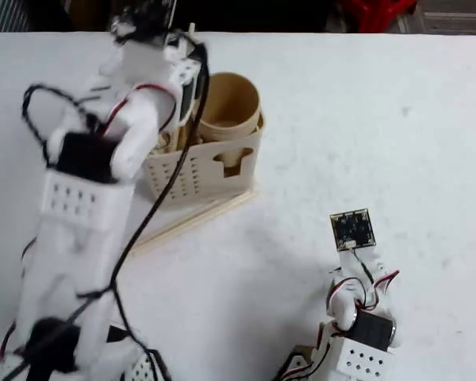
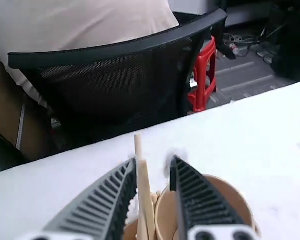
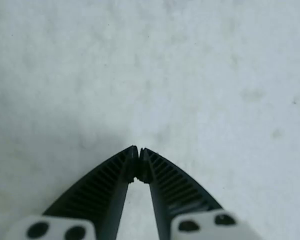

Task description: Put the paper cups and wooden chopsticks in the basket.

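A cream slotted basket stands left of the table's middle, with a stack of paper cups upright in it. My left gripper hovers over the basket, open. A wooden chopstick stands upright between its fingers, leaning on one finger, its lower end down in the basket beside a paper cup. Another chopstick lies flat on the table along the basket's front side. My right gripper is shut on nothing, just above bare table; the right arm sits at the front right.
The left arm and its black cables cover the basket's left part. White tabletop stretches to the right of the basket. A black mesh chair and a red stool stand beyond the table's far edge.
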Controlling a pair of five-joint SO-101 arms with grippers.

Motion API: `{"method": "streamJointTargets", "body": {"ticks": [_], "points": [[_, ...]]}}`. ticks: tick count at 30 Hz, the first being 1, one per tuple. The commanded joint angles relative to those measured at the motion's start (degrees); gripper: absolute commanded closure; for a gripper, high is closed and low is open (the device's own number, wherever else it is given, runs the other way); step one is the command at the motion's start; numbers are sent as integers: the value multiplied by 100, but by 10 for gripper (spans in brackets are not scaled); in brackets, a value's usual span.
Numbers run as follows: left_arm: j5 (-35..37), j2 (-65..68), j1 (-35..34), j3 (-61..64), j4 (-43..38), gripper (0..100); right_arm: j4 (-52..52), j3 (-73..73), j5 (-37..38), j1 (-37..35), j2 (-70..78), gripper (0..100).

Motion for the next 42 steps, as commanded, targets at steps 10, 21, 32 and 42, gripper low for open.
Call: {"method": "streamJointTargets", "body": {"ticks": [10, 21, 32, 42], "points": [[-9, 1191, -57, -844, 149, 876, -75, 35, -35, -22, -40, 981], [-18, 1200, -673, -615, 176, 893, -75, 35, -35, -22, -40, 981], [-26, 1270, -734, -571, 185, 912, -75, 35, -35, -22, -40, 981], [-62, 963, -875, -369, 932, 914, -75, 35, -35, -22, -40, 981]]}}
